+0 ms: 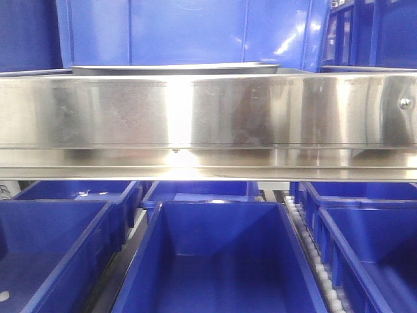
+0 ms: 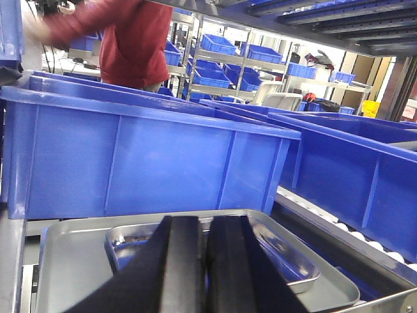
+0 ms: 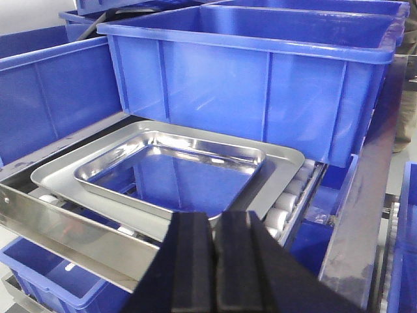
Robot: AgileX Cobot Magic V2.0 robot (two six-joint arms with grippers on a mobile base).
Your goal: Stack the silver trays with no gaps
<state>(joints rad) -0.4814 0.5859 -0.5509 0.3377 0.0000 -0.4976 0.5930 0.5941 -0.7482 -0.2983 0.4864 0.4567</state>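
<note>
Small tray sits inside the large tray on the shelf rollers.

Left gripper [image 2: 202,261] hangs pinched together, holding nothing, just near of the small tray [image 2: 130,238], which lies toward the left of the large tray [image 2: 65,261]. Right gripper [image 3: 212,261] is likewise closed and empty. To nest flush, I'd nudge the small tray's rim gently until it sits level and centred.

Two shiny rectangular steel trays: small one [image 3: 171,171] nested in larger [image 3: 273,171]. Two black grippers: left [image 2: 203,267], right [image 3: 212,264]. Blue plastic bins [image 3: 254,85]: many.
</note>
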